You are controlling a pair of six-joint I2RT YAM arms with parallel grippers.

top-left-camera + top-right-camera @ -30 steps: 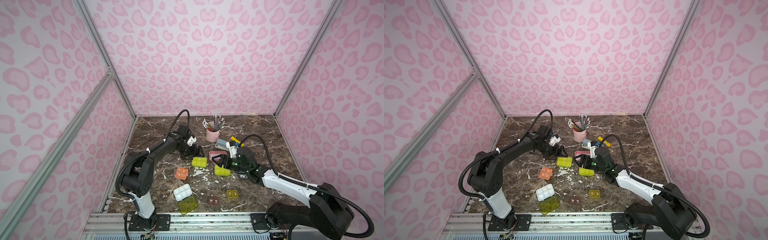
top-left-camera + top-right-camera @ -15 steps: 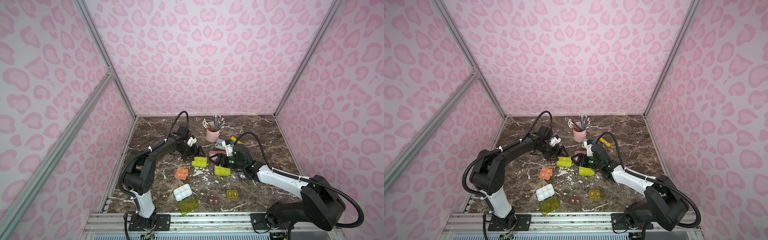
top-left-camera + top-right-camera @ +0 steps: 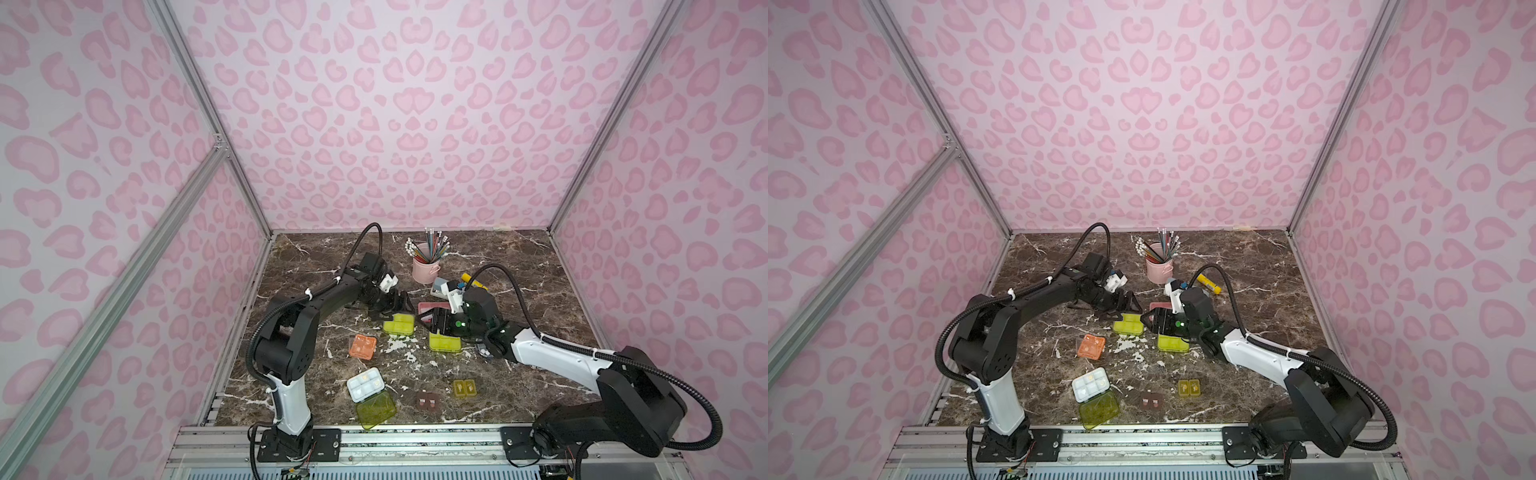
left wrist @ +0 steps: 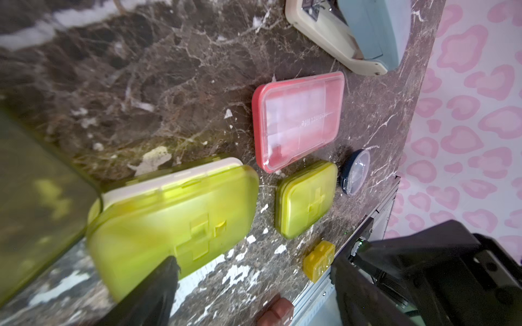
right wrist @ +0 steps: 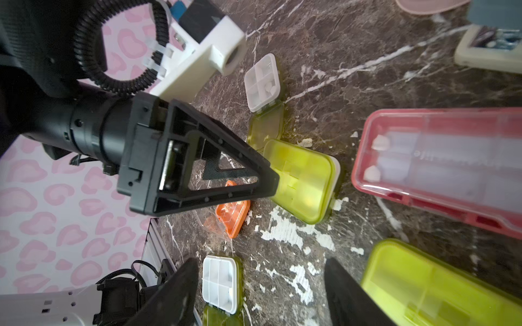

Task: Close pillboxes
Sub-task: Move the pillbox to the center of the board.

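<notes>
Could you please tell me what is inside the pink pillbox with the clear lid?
Through the clear lid of the pink rectangular plastic pillbox, pale dividers and two small white pieces show. Its other compartments are too hazy to judge.

I see a white plastic tray near centre-left, its translucent yellow-green lid lying open; left yellow-green-lidded box and right yellow-green-lidded box sit shut mid-table, flat pink clear-lidded case shut beyond them, orange square box further left

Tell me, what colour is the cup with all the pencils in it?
Pink. The cup shows best in a top view, at the back of the table.
</notes>
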